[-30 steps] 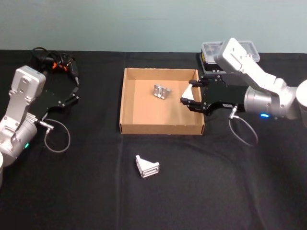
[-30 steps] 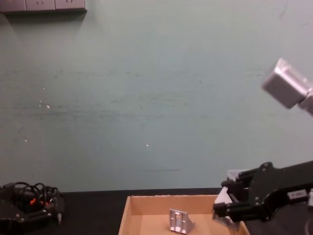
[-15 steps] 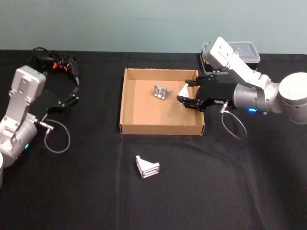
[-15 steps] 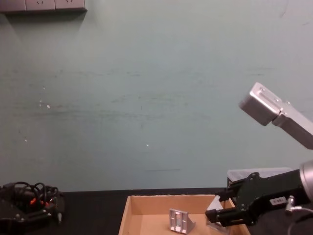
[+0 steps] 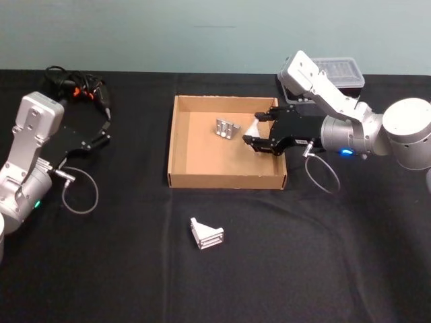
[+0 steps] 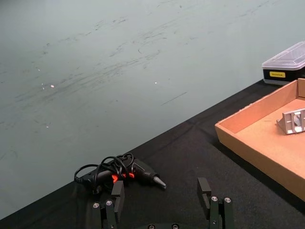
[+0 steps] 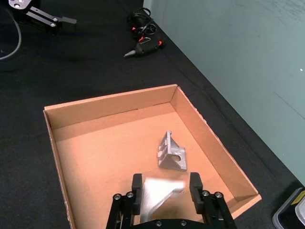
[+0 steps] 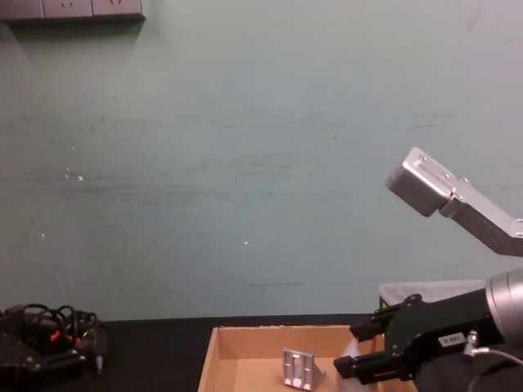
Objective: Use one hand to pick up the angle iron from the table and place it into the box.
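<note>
- Over the right side of the box [image 5: 222, 180] is the action, and the count is three angle irons: one in the claw, one on the cardboard floor, one out on the table [image 5: 135, 282].
- Besides those there is one box, one black case [image 5: 340, 70] with a clear lid behind the box's far right corner, one corded tool [image 5: 77, 87] at the far left, and two grippers.
- The right gripper [image 5: 252, 128] reaches in from the right across the box's right wall. Its fingers point to the robot's left, and its silver-grey link angles up and back toward the case.
- Its two black fingers [image 7: 137, 188] are starting to open on the held angle iron [image 7: 159, 193], one on each side of the pale metal.
- The held angle iron sits over the box's right half, probably clear of the floor, though contact cannot be told from these angles.
- The second angle iron [image 7: 170, 152] lies inside the box toward the back wall, just beside the held one and apart from it. It is a ribbed, slotted triangular bracket in bright metal.
- The third angle iron [image 5: 207, 234] rests on the flat black table, in front of the box's front wall and well apart from it.
- The left gripper [image 6: 159, 200] is parked at the far left near the tool, fingers spread apart and holding nothing.
- The box is tan and matte, with low walls and no lid.
</note>
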Available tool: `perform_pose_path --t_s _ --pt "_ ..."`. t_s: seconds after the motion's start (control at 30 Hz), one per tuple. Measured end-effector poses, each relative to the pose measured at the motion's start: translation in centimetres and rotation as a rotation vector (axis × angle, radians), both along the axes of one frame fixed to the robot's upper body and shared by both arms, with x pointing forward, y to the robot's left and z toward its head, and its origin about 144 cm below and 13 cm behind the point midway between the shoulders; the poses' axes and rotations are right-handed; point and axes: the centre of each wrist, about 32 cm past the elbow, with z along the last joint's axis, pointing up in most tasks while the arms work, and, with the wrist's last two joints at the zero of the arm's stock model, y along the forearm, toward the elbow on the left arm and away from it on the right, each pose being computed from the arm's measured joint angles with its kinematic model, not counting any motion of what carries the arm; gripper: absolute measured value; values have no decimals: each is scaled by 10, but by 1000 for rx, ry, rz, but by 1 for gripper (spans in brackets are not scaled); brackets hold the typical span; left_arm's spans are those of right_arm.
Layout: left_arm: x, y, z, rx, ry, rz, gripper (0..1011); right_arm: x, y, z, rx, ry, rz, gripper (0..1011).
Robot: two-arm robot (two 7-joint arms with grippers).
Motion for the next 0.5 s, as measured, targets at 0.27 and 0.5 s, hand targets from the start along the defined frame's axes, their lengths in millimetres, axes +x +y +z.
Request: perform_pose_path --t_s 0.27,0.5 --pt "0 0 0 0 0 0 1000 1 2 -1 -11 5 8 820" --pt "0 0 0 0 0 0 1000 -3 -3 3 -1 -11 2 1004"
